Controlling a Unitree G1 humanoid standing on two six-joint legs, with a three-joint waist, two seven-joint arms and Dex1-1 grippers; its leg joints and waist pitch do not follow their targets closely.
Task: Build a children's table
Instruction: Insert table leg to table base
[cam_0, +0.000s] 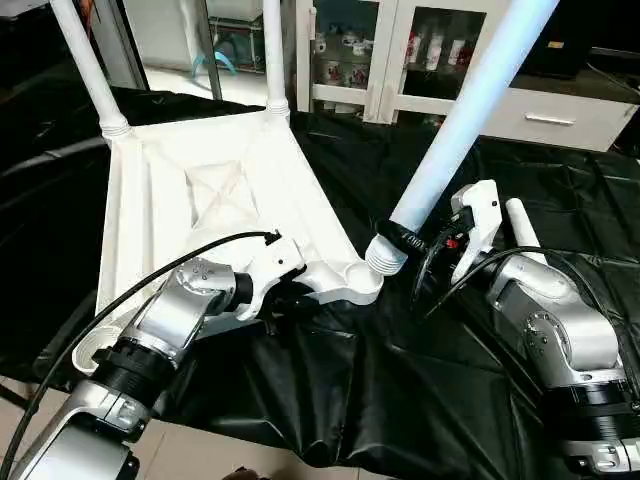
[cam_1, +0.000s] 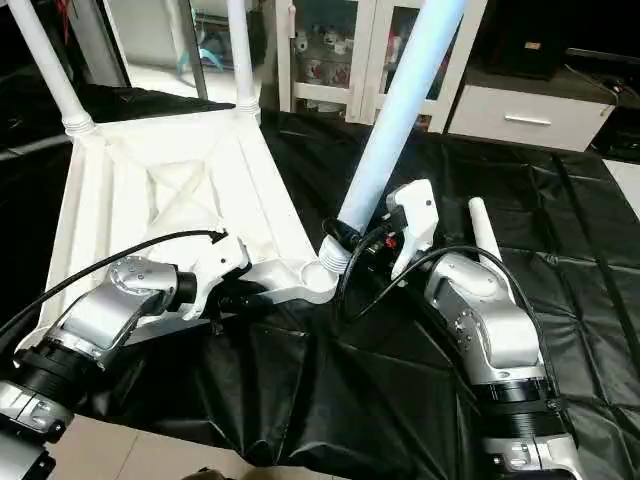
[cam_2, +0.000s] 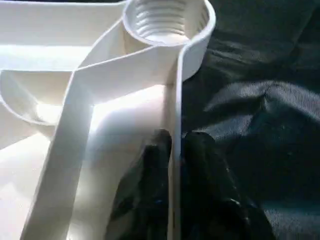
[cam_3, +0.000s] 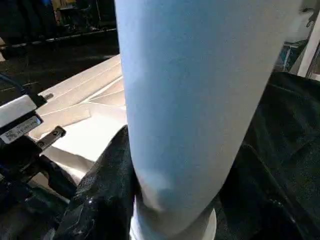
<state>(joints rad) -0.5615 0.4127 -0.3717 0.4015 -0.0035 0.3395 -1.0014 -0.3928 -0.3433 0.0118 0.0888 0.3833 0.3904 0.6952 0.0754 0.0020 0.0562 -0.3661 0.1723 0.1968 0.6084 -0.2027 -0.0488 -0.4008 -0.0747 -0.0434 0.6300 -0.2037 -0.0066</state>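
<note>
Along the tabletop (cam_0: 170, 200) rim — left tool (cam_2: 175, 150) pinching; black cloth (cam_0: 330, 400) beyond.

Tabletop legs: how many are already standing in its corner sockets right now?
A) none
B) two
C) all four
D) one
B: two legs stand in the far corners of the tabletop, while the right gripper holds a third leg beside the empty near socket.
</note>
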